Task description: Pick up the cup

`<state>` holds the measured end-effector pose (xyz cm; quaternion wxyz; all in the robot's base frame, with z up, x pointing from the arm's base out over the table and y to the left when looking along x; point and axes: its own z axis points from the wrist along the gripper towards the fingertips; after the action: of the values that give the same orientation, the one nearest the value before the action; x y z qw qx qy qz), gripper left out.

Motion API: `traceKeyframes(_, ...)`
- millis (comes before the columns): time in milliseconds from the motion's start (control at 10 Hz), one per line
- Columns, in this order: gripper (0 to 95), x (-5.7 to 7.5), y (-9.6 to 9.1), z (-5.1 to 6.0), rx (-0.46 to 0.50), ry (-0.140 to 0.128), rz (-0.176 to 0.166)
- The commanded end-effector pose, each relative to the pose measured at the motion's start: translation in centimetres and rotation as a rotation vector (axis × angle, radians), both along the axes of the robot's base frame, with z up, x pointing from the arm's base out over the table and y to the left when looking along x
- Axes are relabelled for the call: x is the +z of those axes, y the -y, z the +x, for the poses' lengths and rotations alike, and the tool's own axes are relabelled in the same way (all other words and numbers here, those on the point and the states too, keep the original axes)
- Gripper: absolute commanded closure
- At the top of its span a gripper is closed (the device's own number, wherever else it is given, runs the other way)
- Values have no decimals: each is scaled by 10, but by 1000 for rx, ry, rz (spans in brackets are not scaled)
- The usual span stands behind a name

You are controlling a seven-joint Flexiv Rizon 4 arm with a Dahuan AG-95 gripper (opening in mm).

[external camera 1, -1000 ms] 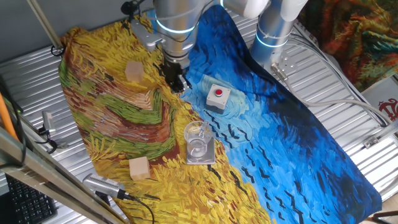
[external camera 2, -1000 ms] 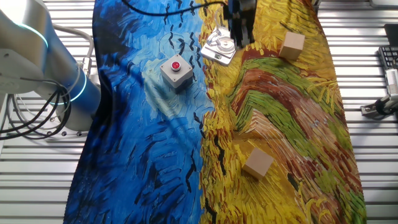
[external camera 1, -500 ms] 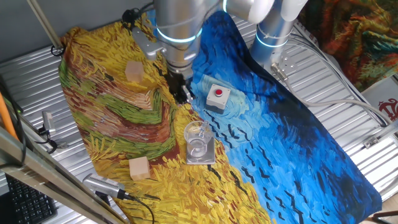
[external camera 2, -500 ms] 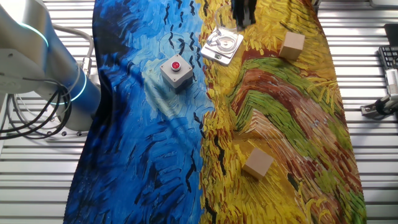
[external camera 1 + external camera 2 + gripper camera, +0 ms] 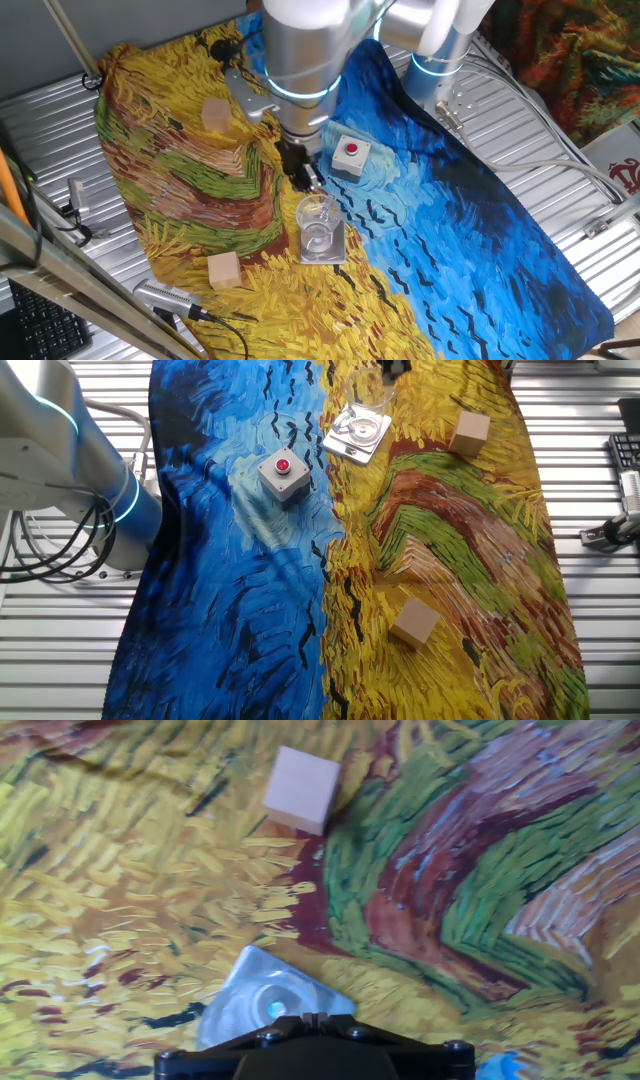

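Clear, colourless and thin-walled, the small cylindrical cup [image 5: 318,226] was seen upright on a flat square grey coaster plate [image 5: 324,252], low in the centre of one fixed view. It was judged light, stiff, slippery and breakable, best pinched gently across opposite walls near the rim. The black 2-finger gripper [image 5: 304,176] hung just above and beside it; its fingers were closed.

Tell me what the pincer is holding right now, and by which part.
Nothing. The pincer hangs above the cloth just short of the cup, which stands untouched on its grey plate.
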<state>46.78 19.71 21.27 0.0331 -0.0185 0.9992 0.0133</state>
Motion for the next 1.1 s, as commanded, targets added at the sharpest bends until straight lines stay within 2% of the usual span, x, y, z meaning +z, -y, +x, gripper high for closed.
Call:
traceKeyframes(100,950,-2,-8,-2,-8,3,-3)
traceKeyframes(700,950,10,-13,-23,5,-1,-8)
traceKeyframes(1000,950,10,-14,-24,3,2,-8)
traceKeyframes(1100,760,9,-17,-23,2,9,-8)
